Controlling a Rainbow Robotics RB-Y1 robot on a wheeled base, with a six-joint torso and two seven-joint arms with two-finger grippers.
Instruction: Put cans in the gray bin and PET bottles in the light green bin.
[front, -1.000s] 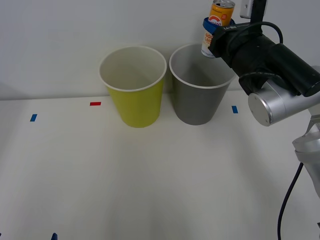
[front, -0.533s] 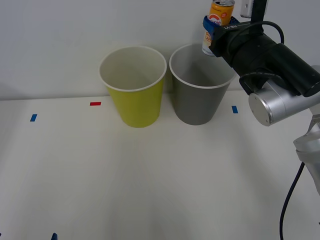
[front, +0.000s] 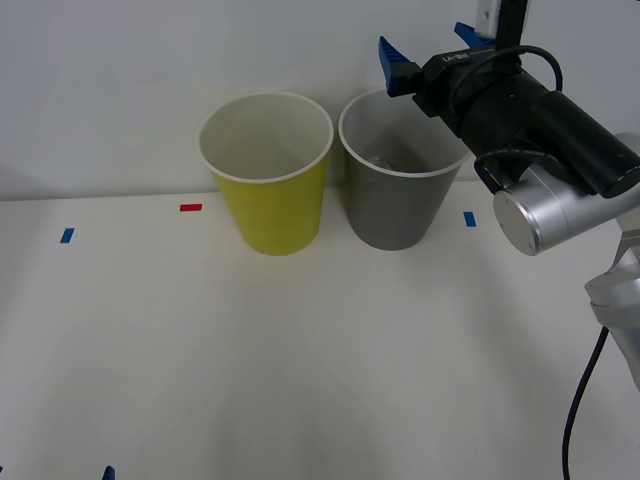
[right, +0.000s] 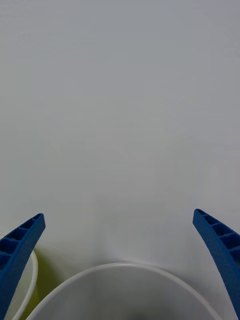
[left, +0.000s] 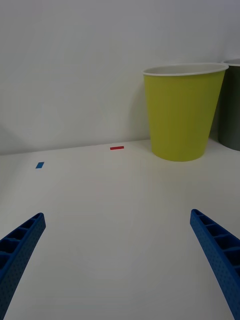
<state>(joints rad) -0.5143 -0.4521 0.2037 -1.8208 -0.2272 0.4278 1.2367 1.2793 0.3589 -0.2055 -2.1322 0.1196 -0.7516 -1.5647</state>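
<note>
The gray bin (front: 392, 205) stands at the back of the table, touching the light green bin (front: 272, 205) on its left. Deep inside the gray bin lies a small silvery shape, the can (front: 383, 158), mostly hidden by the bin's wall. My right gripper (front: 432, 45) hovers open just above the gray bin's far rim, holding nothing. In the right wrist view the right gripper (right: 118, 216) spreads wide over the gray bin's white rim (right: 125, 266). My left gripper (left: 120, 270) is open and well above the front left of the table. PET bottles are out of view.
A red tape mark (front: 190, 207) and blue tape marks (front: 66, 235) (front: 469, 218) lie on the white table. A white wall rises directly behind both bins. The right arm's black and silver body (front: 540, 140) overhangs the table's right side.
The right gripper has opened and let go of the can, which dropped into the gray bin. The arm itself has barely moved.
</note>
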